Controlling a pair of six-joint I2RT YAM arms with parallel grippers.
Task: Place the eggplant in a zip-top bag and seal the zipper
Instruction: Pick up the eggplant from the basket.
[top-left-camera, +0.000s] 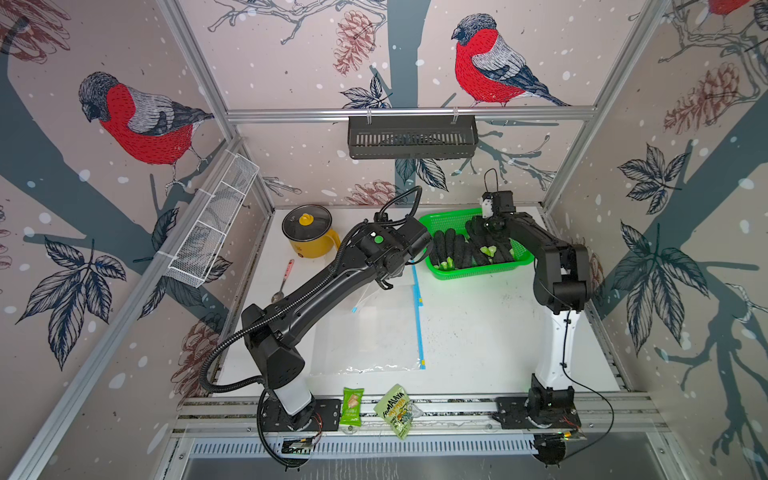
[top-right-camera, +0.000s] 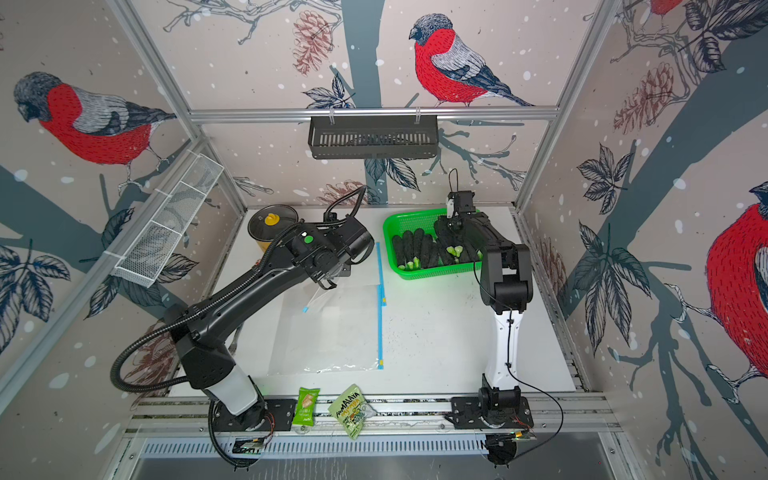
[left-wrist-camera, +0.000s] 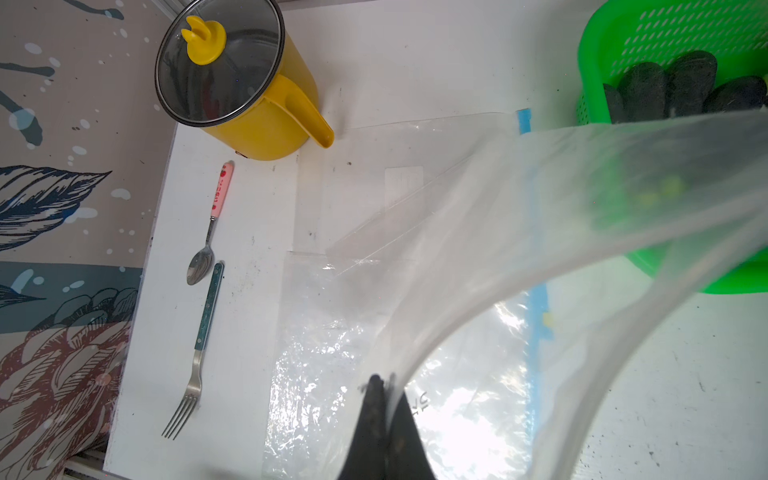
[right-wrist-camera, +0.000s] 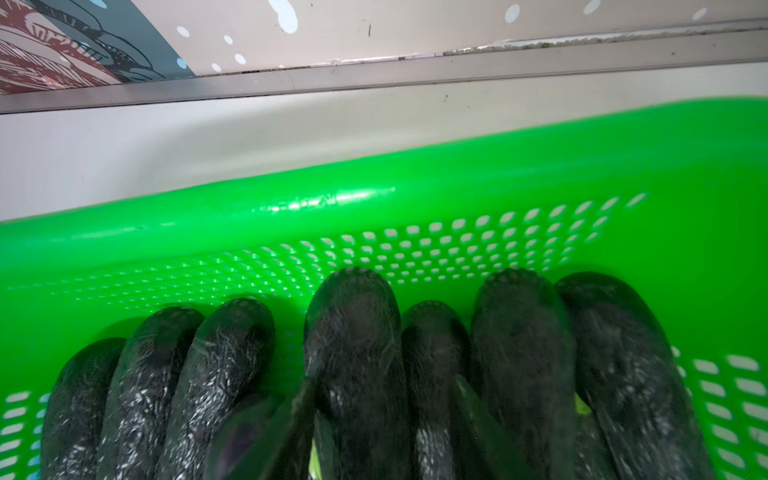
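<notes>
The eggplant (right-wrist-camera: 353, 340) to be bagged lies in the basket (right-wrist-camera: 374, 187) among the others. It sits between the fingers of the right gripper (right-wrist-camera: 374, 428), with its rounded end pointing away from the wrist, and is not seen to be lifted. The jaws are set partly apart on either side of it, and whether it is already clamped cannot be told. The bag (top-left-camera: 374, 328) is spread on the table (top-left-camera: 478, 332), well apart from the right gripper and beneath the left gripper (left-wrist-camera: 382, 380). The left gripper's fingers are pressed together on the upper film, which is drawn up from the lower one, so the mouth by the blue zipper (top-left-camera: 419, 316) is judged to be held open. Nothing is seen inside the bag. The opening of the bag is therefore judged done and the pick only begun. Lifting, carrying across, inserting, releasing and sealing are left. The left arm (top-left-camera: 316, 286) is stretched forward and inward over the bag, its wrist turned down. The right arm (top-left-camera: 557, 266) is raised from its base, bent sharply at the elbow and reached down into the basket. A pot (top-left-camera: 309, 232), a spoon (top-left-camera: 284, 280) and a fork (left-wrist-camera: 203, 332) lie outward of the left gripper, and two packets (top-left-camera: 352, 405) lie by the arm bases.
</notes>
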